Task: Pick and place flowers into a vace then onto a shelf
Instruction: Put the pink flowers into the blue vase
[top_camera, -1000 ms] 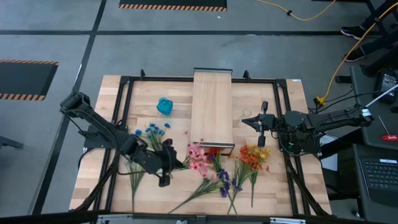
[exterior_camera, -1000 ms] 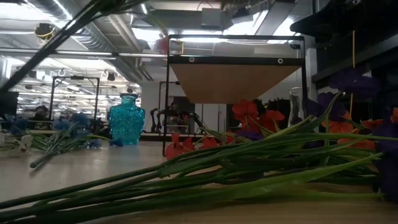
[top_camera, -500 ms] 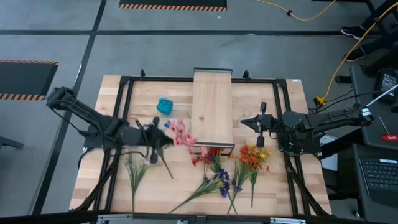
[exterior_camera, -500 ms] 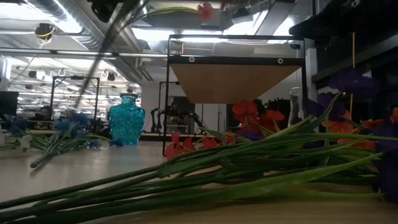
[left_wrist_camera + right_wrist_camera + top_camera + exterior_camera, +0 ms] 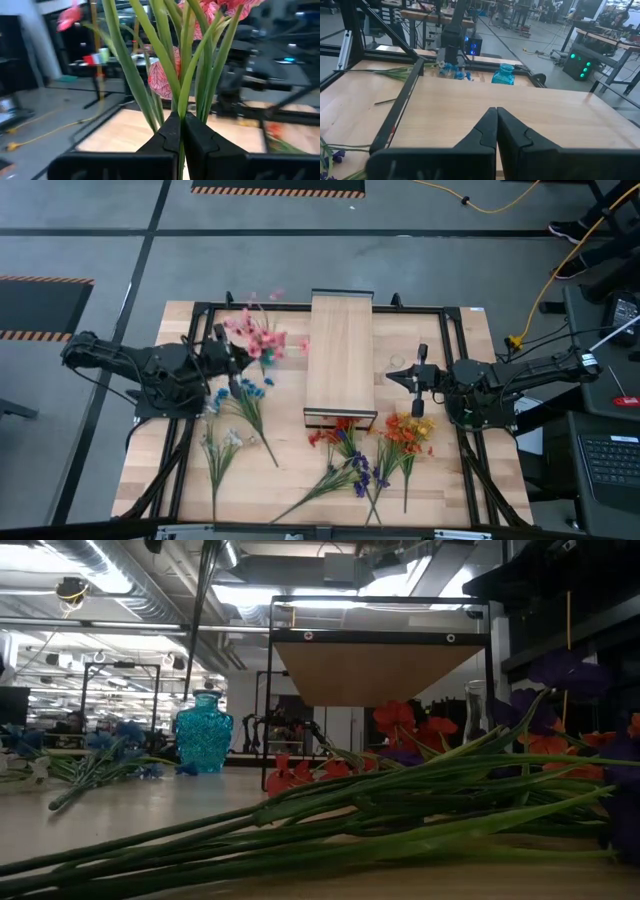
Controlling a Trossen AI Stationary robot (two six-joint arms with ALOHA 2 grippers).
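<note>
Left claw (image 5: 179, 131) grips pink flowers (image 5: 256, 333) above the table; right claw (image 5: 417, 377) closed beside the shelf (image 5: 340, 350)

Green flower stems (image 5: 400, 810) lying across foreground, blue vase (image 5: 204, 734) behind, shelf (image 5: 378, 668) centre

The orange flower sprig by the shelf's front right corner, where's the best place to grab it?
Grip the orange flower sprig on its bare green stem below the blooms, coming straight down. It lies flat on the table, stem toward the front edge, clear of the shelf.

pink flowers (image 5: 210, 12) cropped at wrist view's top, blooms blurred, stem bases hidden between hand (image 5: 181, 131)
</note>
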